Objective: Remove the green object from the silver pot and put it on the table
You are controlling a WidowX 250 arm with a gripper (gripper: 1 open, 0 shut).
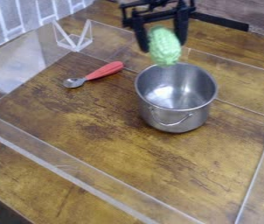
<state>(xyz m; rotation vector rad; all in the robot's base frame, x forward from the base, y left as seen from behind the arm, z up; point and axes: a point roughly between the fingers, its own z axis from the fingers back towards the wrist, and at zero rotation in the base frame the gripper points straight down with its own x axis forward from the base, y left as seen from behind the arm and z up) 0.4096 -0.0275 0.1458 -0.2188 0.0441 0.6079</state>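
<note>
The green object (163, 45), a bumpy light-green gourd, hangs upright in the air above the far rim of the silver pot (177, 97). My gripper (158, 28) is shut on its upper part, one black finger on each side. The pot stands empty on the dark wooden table (87, 131), its thin wire handle toward the near side. The gourd's lower tip is well clear of the pot's rim and sits slightly left of the pot's centre.
A spoon with a red handle (94, 73) lies on the wood left of the pot. Clear acrylic walls (52, 157) border the tabletop, and a small clear stand (72, 35) sits at the back left.
</note>
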